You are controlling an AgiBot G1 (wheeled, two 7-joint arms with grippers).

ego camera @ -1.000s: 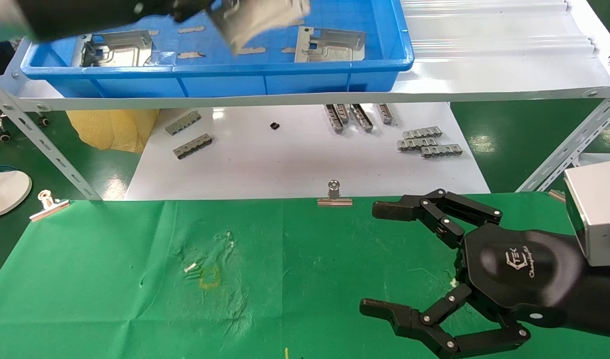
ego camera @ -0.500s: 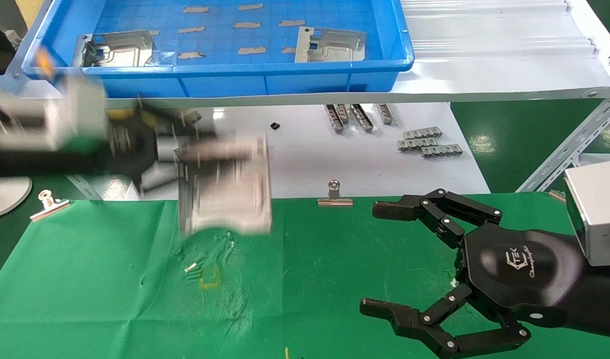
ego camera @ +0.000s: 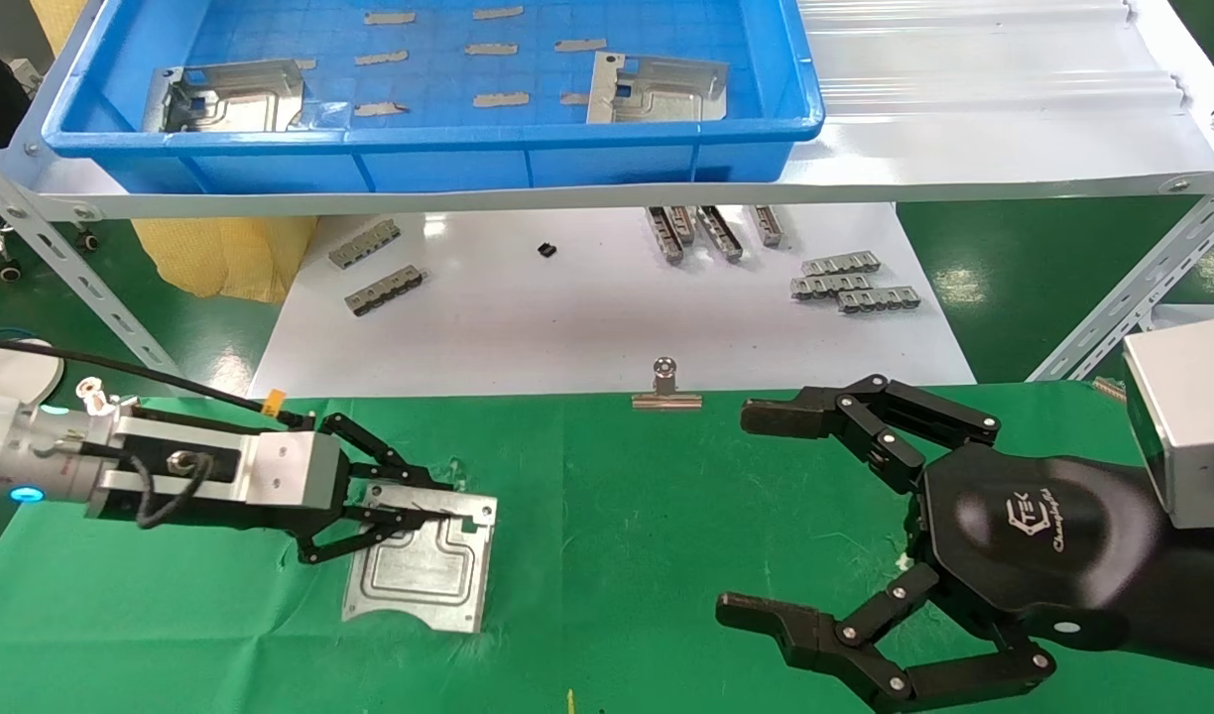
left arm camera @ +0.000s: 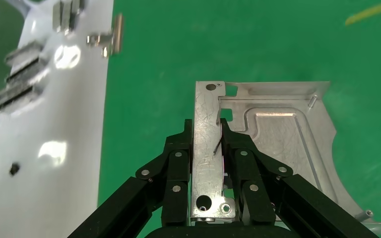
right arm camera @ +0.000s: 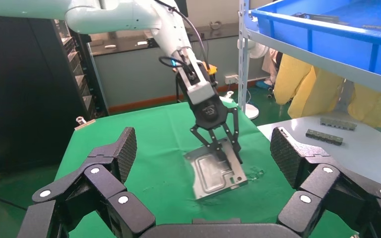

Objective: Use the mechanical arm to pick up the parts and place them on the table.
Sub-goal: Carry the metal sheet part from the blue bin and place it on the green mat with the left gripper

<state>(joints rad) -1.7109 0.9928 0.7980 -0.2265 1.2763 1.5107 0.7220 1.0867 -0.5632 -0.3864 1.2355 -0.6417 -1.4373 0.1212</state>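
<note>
My left gripper (ego camera: 440, 501) is shut on the bent flange of a silvery part (ego camera: 424, 575), with one finger on each side of the flange in the left wrist view (left arm camera: 207, 130). The part (left arm camera: 278, 139) is low over the green table (ego camera: 647, 496), left of centre. In the right wrist view the part (right arm camera: 211, 173) hangs tilted, its lower edge at the cloth. Two more parts (ego camera: 232, 96) (ego camera: 657, 91) lie in the blue bin (ego camera: 428, 159). My right gripper (ego camera: 746, 511) is open and empty over the table's right side.
The bin stands on a white metal shelf (ego camera: 964, 119) at the back. Below it is a glossy white board (ego camera: 587, 317) with small grey ridged bars (ego camera: 850, 280). A binder clip (ego camera: 666, 389) holds the cloth's far edge. A shelf leg (ego camera: 1133, 288) slants at the right.
My left arm has carried the part from above the bin down onto the left of the green table. The right arm has not moved.
</note>
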